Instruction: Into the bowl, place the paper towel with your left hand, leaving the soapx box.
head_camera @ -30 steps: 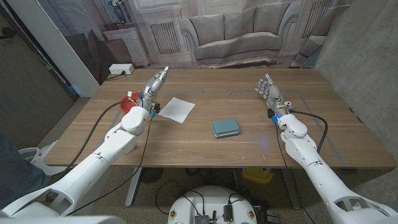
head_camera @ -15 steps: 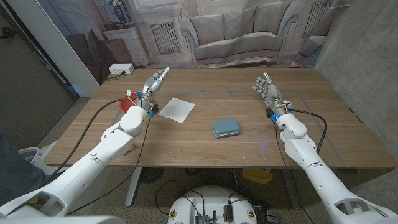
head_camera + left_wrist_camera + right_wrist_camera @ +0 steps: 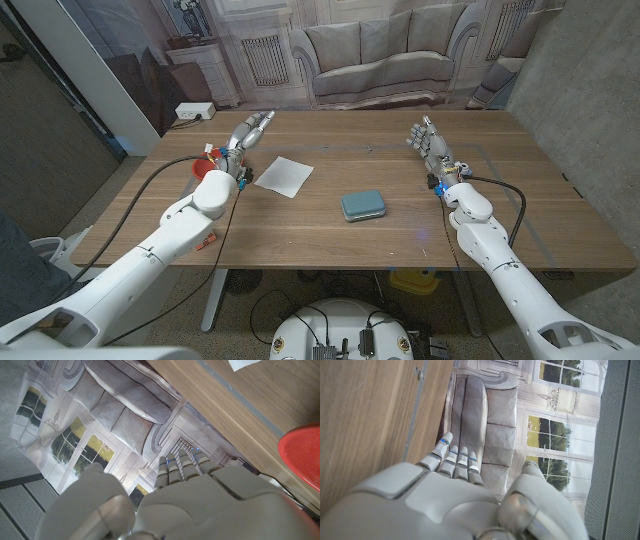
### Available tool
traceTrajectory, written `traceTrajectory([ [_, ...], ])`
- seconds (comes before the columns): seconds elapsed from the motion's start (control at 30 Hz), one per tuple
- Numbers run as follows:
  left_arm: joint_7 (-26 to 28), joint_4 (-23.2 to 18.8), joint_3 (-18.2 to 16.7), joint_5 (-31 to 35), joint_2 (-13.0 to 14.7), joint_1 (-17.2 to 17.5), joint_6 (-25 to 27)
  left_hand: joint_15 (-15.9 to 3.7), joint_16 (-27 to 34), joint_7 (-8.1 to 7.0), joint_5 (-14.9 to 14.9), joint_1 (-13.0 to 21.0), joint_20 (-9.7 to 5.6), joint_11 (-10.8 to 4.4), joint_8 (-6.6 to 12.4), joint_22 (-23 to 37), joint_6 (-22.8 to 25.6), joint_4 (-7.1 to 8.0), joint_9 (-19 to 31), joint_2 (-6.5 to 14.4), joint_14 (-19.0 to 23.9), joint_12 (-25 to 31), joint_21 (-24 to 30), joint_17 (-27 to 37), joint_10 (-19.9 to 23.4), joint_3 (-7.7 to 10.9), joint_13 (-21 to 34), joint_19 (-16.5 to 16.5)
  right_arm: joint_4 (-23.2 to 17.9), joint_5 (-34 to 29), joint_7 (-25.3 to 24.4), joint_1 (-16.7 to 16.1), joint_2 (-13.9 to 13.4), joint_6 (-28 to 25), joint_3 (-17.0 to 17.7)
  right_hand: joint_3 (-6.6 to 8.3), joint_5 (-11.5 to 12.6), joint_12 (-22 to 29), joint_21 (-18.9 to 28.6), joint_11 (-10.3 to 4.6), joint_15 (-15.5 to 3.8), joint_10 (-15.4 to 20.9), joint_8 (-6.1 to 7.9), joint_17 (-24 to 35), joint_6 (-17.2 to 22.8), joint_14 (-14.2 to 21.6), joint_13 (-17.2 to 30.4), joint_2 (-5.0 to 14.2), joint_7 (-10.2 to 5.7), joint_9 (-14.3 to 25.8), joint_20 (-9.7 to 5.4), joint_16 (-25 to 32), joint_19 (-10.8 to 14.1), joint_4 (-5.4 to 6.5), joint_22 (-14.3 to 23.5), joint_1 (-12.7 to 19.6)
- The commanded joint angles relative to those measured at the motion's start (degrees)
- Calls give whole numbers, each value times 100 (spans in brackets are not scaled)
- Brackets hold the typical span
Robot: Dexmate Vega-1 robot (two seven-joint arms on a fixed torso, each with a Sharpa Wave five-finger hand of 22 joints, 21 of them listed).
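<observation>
Still empty, my left robot hand (image 3: 250,133) hovers fingers-extended at upper left — just beside the paper towel (image 3: 284,176), the red bowl (image 3: 207,168) beside its wrist. Right robot hand (image 3: 429,143) idles open; the soapx box (image 3: 364,205) sits mid-worktop (image 3: 400,250), left alone.

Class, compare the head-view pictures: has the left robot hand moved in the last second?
Yes, slightly. The left robot hand has drifted toward the table's near edge and a little to the right, judged against the paper towel, which has stayed put.
</observation>
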Motion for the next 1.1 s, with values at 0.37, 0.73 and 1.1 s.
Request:
traceTrajectory([
  [0.37, 2, -243, 154, 511, 321, -111, 673, -28, 31, 2, 68, 74, -65, 1, 36, 20, 120, -47, 24, 5, 139, 47, 36, 13, 123, -7, 15, 106, -95, 3, -69, -31, -25, -145, 23, 23, -27, 7, -19, -3, 10, 66, -12, 22, 32, 45, 5, 33, 7, 11, -132, -1, 55, -13, 9, 29],
  [0.73, 342, -435, 187, 951, 403, -26, 957, -48, 26, -42, 85, 126, -74, -44, 50, 20, 208, -72, 26, 15, 191, 48, 32, 14, 190, -7, 16, 136, -55, -9, -66, -8, 15, -128, -15, 22, -32, 1, -39, 9, 20, 69, -16, 23, 37, 52, 5, 42, 13, 12, -125, -8, 63, -17, 10, 32],
  [1.1, 549, -630, 260, 1332, 439, 16, 1311, -83, 4, -82, 106, 183, -82, -83, 43, 20, 253, -98, 27, 28, 209, 25, 11, 15, 206, -7, 18, 123, -47, 22, -44, -36, 51, -108, -30, 18, -39, -2, -58, -1, 20, 80, -19, 24, 46, 67, 6, 47, 9, 12, -122, -11, 74, -21, 10, 33],
])
